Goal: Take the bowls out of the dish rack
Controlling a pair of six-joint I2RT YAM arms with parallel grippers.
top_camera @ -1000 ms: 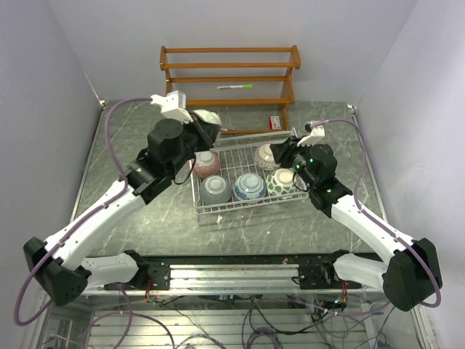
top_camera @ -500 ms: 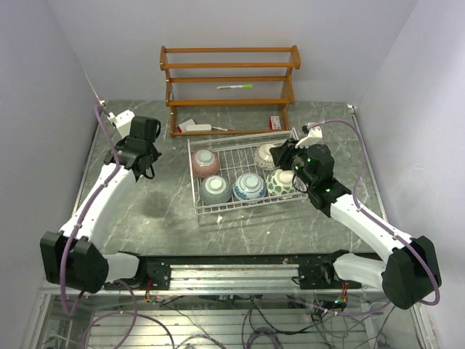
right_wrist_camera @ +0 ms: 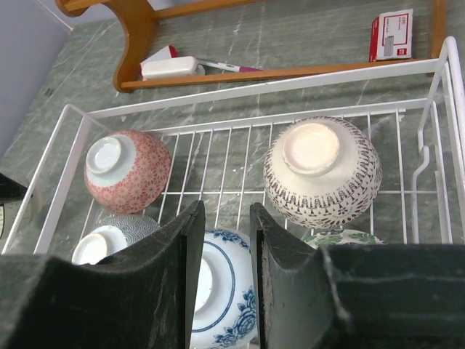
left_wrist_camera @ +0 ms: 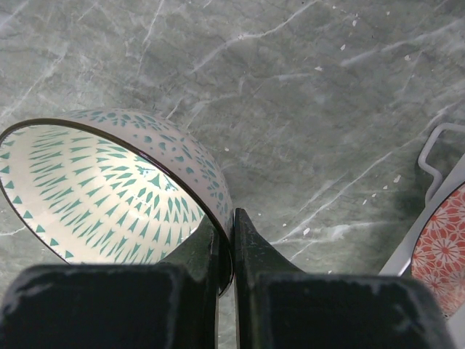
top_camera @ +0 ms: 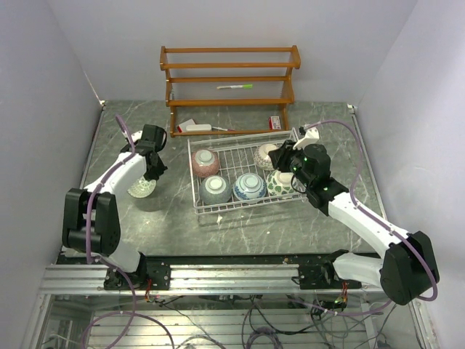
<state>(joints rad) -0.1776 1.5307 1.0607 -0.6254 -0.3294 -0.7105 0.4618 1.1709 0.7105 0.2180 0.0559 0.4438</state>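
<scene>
The left hand (left_wrist_camera: pixel 225 227) is clamped on the rim of a triangle-patterned bowl (left_wrist_camera: pixel 102 193), with one finger inside and one outside. The bowl is tipped on its side, its opening facing the wrist camera. It sits low over the table (left_wrist_camera: pixel 327 109), left of the dish rack (top_camera: pixel 247 208) and clear of it; whether it touches the table cannot be told. The left arm is folded back on itself, elbow close to its base. The right hand (right_wrist_camera: pixel 227 240) hangs above the rack with its fingers a narrow gap apart and nothing between them, over the cream and green-leaf bowls at its right side. The right arm reaches diagonally in from the near right. Upside down in the rack are a blue-and-white bowl, a pink bowl (right_wrist_camera: pixel 127 171), a cream bowl (right_wrist_camera: pixel 322 171), a grey bowl (top_camera: pixel 216 188) and a green-leaf bowl (top_camera: pixel 278 183). Half a second earlier the left arm was stretched farther out toward the back left; a second ago its hand was at the rack's back left corner. The right arm has hardly shifted.
</scene>
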